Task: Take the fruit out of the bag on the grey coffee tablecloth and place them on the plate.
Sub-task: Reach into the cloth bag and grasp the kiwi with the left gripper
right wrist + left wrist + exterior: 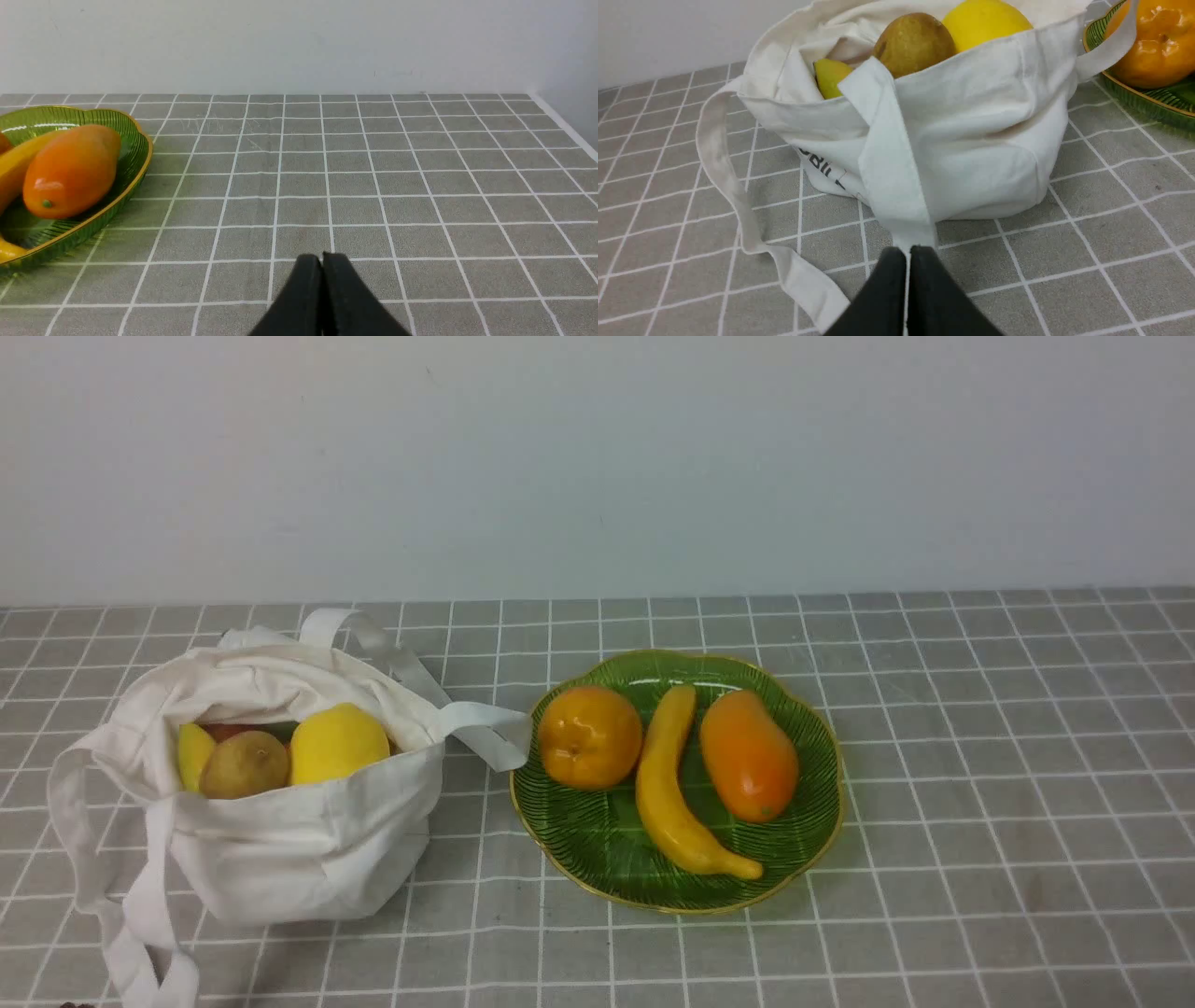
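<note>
The off-white cloth bag (280,821) stands open at the left on the grey checked tablecloth (980,756). In it I see a brown kiwi (245,764), a yellow lemon (339,743), a yellow-green wedge (193,754) and a bit of a red fruit (229,731). The green gold-rimmed plate (597,845) lies right of the bag. My left gripper (908,252) is shut and empty, low over the cloth just in front of the bag (971,154). My right gripper (322,258) is shut and empty over bare cloth, right of the plate (93,219). Neither gripper shows in the front view.
On the plate lie an orange tangerine (589,736), a yellow banana (674,784) and an orange papaya (748,754). The bag's long straps (140,933) trail on the cloth in front of it and over the plate's rim. A white wall stands behind.
</note>
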